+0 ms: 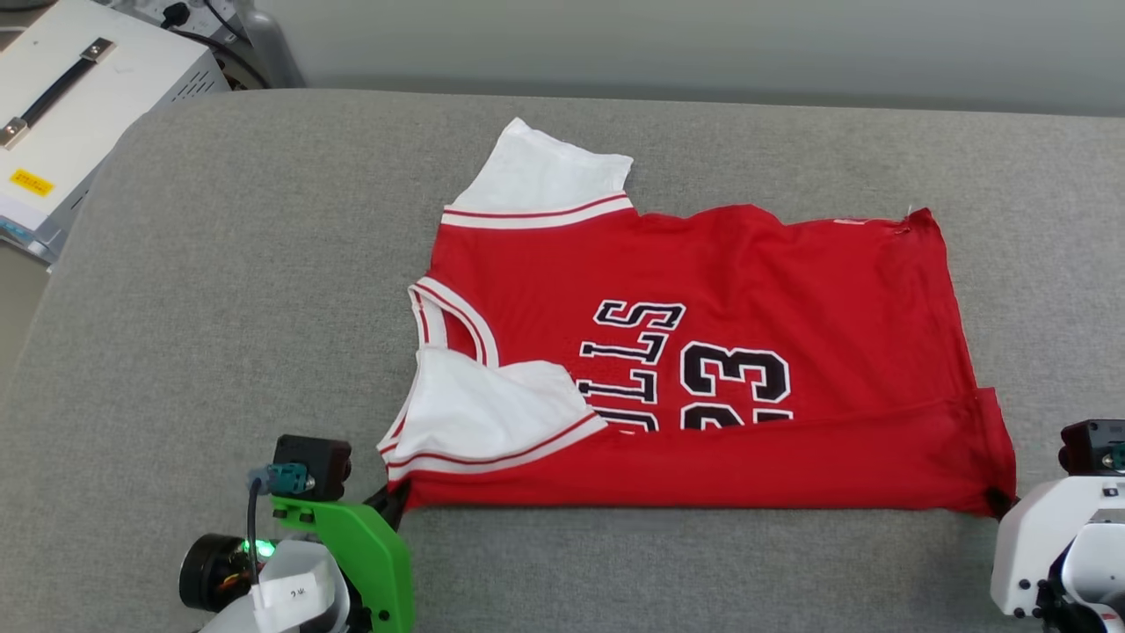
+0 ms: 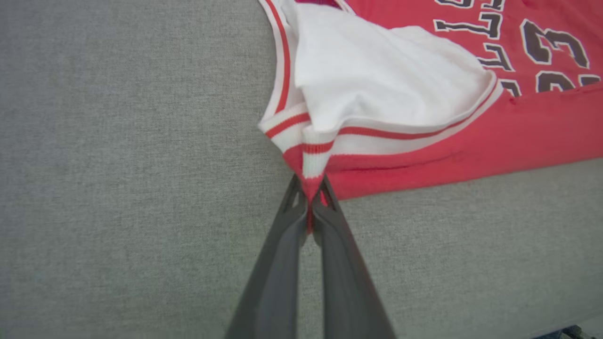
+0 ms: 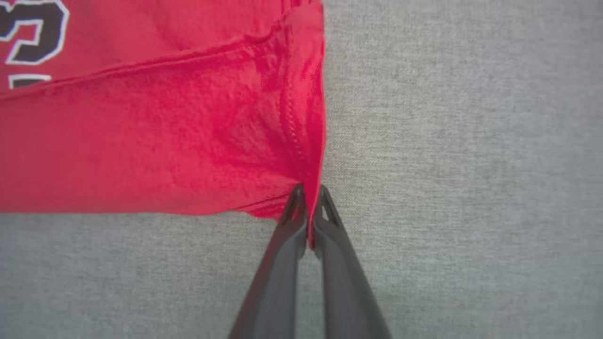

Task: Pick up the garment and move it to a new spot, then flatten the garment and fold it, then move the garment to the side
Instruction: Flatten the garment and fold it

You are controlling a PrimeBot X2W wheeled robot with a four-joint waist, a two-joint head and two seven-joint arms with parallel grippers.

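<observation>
Firmly in both jaws: corners of garment (image 1: 756, 264).

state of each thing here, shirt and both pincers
garment: flat on the grey surface, near edge folded over the lettering
left pincer: shut on its sleeve-end corner
right pincer: shut on its hem corner
near sleeve: folded inward
far sleeve: spread flat

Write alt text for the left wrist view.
The left gripper, fingers shut, pinches a corner of the red garment at its red-and-white striped trim. A white sleeve lies folded onto the chest beside black lettering, all on a grey fabric surface.
</observation>
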